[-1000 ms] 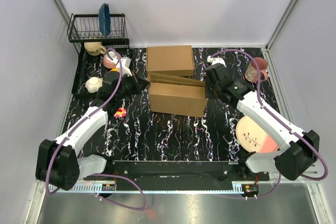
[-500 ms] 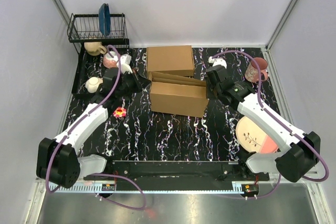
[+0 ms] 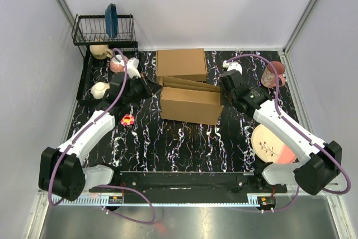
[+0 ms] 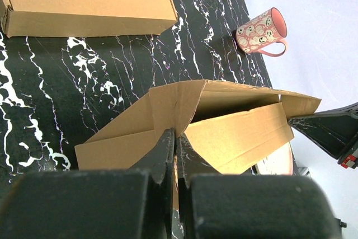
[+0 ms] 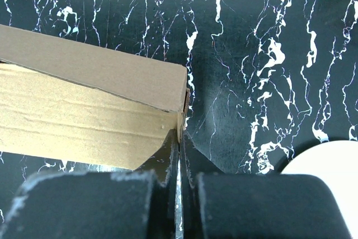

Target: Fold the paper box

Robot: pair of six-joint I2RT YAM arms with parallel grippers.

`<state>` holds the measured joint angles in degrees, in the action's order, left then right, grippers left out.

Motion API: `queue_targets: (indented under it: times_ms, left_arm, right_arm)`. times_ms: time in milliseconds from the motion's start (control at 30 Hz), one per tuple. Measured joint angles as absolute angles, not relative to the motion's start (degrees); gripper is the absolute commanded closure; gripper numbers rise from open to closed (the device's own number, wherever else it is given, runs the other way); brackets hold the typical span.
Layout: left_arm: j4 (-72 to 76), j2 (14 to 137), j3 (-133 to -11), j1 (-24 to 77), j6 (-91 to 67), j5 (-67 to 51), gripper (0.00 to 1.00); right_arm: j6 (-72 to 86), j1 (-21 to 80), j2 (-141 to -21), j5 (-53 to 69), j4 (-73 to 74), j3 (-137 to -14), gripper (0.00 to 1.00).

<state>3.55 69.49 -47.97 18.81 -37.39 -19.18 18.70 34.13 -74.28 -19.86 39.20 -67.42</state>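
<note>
The paper box (image 3: 189, 103), plain brown cardboard, stands half formed in the middle of the black marbled table, its long front wall upright and a flap lying across the back. My left gripper (image 3: 146, 87) is at the box's left end; in the left wrist view it (image 4: 176, 136) is shut on the edge of a side flap of the paper box (image 4: 235, 127). My right gripper (image 3: 222, 91) is at the right end. In the right wrist view it (image 5: 180, 134) is shut on the thin end wall at the corner of the paper box (image 5: 95, 104).
A neatly formed cardboard box (image 3: 180, 64) lies just behind. At the back left are a dish rack (image 3: 103, 31) with a blue plate (image 3: 111, 19) and several cups. A pink mug (image 3: 274, 74) stands back right, a plate (image 3: 271, 144) front right, a small red toy (image 3: 128, 119) to the left.
My left gripper has barely moved. The box's left end has shifted slightly right. The right arm has barely moved.
</note>
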Motion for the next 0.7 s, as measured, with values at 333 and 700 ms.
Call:
queue_targets:
  times_ms: [333, 700]
  left_arm:
    - [3.4, 69.5, -46.9, 19.5, -36.0, -18.5, 1.00]
    - [3.2, 69.4, -46.9, 20.0, -34.5, -18.0, 1.00]
  right_arm:
    - [19.9, 34.1, -74.2, -19.9, 41.0, -68.1, 0.89]
    - [21.5, 34.1, -73.9, -20.0, 43.7, -69.0, 0.74]
